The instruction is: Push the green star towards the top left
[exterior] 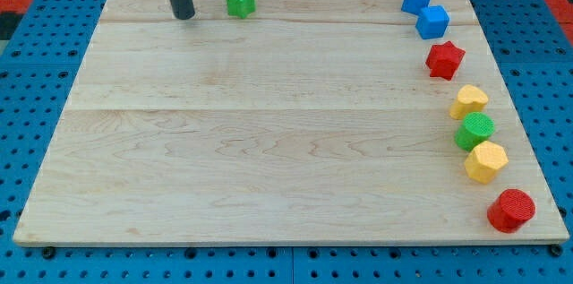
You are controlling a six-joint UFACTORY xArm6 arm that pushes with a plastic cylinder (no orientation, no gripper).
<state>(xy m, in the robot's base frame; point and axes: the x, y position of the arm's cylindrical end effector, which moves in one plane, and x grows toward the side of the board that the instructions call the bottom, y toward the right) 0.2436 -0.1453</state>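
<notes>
Near the green star (240, 1) at the board's (269, 141) top edge, my tip (184, 17) is sitting just to the star's left, apart from it, not touching. No jaws on this rig, only the bare rod, so it is gripping nothing. The star is lying along the top edge, left of centre, with the top left corner further to its left. I am judging the step as approach: contact is not made, and my tip is standing on the side the star needs to travel toward. Next I am needing to loop around to the star's right, passing below it without nudging it, then push leftward along the top edge. Well to the star's right, the two blue blocks (424, 11), red star (444, 59), and others down that edge are staying out of play.
</notes>
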